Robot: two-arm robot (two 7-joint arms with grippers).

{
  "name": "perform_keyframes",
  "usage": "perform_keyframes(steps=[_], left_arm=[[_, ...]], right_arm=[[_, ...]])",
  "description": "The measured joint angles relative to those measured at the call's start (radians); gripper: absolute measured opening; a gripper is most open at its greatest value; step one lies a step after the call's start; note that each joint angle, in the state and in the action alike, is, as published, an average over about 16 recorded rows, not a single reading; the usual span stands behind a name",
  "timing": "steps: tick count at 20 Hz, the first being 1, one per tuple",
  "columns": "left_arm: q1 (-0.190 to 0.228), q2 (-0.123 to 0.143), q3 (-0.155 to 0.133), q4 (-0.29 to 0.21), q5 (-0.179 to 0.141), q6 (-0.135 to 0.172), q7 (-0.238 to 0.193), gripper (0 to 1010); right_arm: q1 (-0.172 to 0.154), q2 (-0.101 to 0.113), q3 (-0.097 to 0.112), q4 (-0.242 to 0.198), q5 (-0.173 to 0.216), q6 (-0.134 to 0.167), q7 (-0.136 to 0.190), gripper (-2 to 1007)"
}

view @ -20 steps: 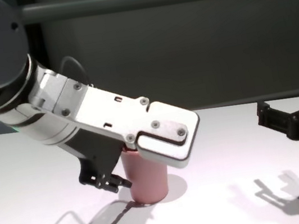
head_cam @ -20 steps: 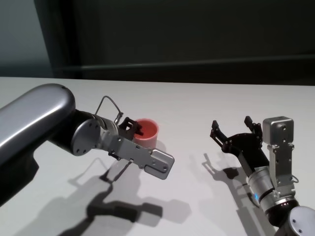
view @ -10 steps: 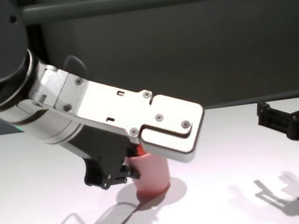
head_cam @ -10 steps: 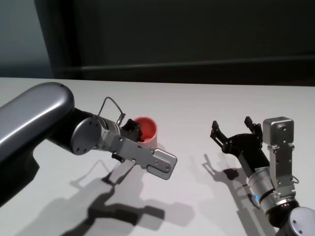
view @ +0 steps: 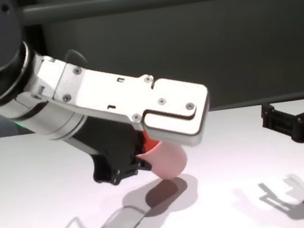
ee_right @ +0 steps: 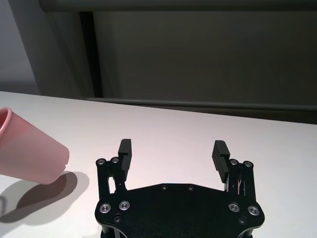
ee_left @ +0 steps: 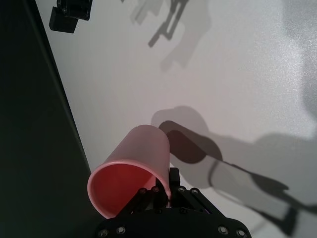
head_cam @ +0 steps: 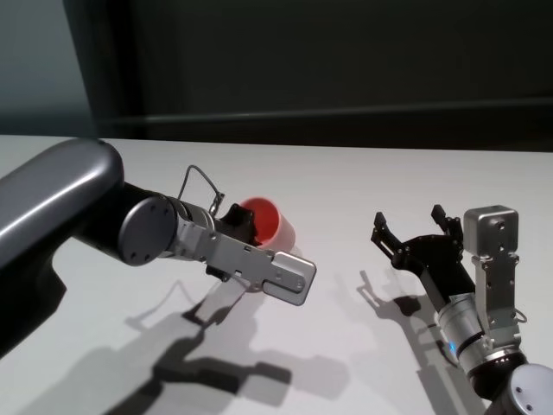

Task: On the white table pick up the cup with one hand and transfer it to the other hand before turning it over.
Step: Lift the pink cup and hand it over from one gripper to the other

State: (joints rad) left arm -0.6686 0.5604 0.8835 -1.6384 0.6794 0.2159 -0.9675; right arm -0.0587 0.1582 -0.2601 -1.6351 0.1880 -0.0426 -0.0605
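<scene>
Left gripper [ee_left: 157,192] is clamped on the cup [head_cam: 270,226], pinching the rim wall on the side nearest its own wrist. I see one black finger [ee_left: 146,196] inside the mouth and the other outside against the pink wall. Cup is off the white table [head_cam: 346,181], tilted: mouth faces back toward the left wrist and slightly up, base points away from the pincer toward the right arm. In the chest view the rounded base [view: 168,160] hangs clear above its own shadow on the tabletop, so there's no contact with the surface.

Right gripper [ee_right: 172,153] is well apart from the cup, off to the side the cup's base points at, hovering over the table. Its jaws are spread wide with nothing between them. From its wrist camera I see the cup's base end [ee_right: 34,156] out beyond its fingertips, not touching.
</scene>
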Motion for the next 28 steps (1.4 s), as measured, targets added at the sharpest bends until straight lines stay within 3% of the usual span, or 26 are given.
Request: perform_keyframes(steps=[5,18,28], left_arm=[[0.028,0.003,-0.048,-0.001,-0.092,-0.022,0.040,48],[0.128,0.026,-0.211,0.036,-0.380,-0.120,0.157,48],[0.194,0.016,-0.350,0.115,-0.663,-0.240,0.193,48]], right_arm=[[0.000,0.000,0.000,0.000,0.000,0.000,0.000,1000],[0.000,0.000,0.000,0.000,0.000,0.000,0.000,1000],[0.000,0.000,0.000,0.000,0.000,0.000,0.000,1000]])
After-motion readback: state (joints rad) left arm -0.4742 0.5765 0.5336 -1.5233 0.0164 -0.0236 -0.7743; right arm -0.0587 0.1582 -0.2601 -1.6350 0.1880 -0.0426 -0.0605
